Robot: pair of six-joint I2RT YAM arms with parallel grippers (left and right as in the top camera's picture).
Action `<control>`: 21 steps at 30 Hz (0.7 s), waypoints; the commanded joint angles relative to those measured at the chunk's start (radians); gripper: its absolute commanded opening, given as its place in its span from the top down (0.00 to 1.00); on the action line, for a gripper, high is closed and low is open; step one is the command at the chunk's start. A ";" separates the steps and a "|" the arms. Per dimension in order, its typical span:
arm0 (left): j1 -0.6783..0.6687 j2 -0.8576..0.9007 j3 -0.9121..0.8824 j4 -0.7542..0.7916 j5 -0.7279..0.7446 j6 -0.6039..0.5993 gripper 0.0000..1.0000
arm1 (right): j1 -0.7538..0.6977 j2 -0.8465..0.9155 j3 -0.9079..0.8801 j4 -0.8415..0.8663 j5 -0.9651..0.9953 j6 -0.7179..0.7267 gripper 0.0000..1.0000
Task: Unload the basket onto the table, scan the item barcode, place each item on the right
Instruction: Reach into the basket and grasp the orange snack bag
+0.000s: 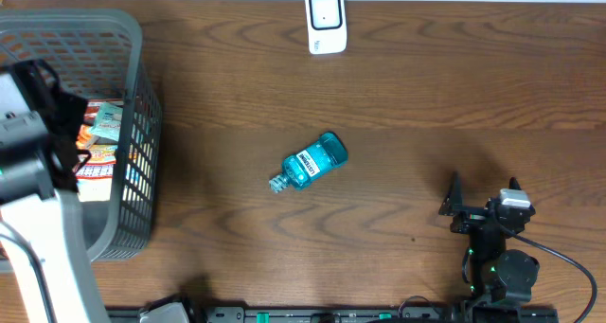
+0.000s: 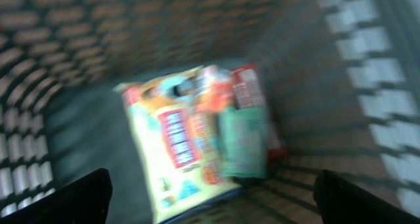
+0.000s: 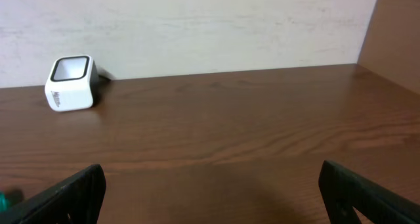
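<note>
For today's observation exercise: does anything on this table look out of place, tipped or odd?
The blue bottle lies on its side, slanted, alone mid-table, apart from the grey basket holding the packets. The white scanner sits upright at the far edge. Nothing looks spilled or broken.

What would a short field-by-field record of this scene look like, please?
item: blue bottle, lying on its side mid-table
scanner: white scanner, at the table's far edge
basket: grey basket, holding snack packets
left arm: left fingers open, empty, above the packets
right arm: right fingers open, empty, apart from the bottle
</note>
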 commanded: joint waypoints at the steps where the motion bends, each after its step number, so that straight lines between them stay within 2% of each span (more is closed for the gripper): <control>1: 0.076 0.111 0.008 -0.045 0.070 -0.106 0.02 | 0.006 -0.002 -0.001 -0.003 0.005 0.014 0.01; 8: 0.142 0.342 0.003 -0.106 0.190 -0.108 0.02 | 0.006 -0.002 -0.001 -0.003 0.005 0.014 0.01; 18: 0.144 0.575 -0.013 -0.083 0.182 -0.107 0.00 | 0.006 -0.002 -0.001 -0.003 0.005 0.014 0.01; 21: 0.144 0.607 -0.023 -0.063 0.166 -0.107 0.04 | 0.006 -0.002 -0.001 -0.003 0.005 0.014 0.01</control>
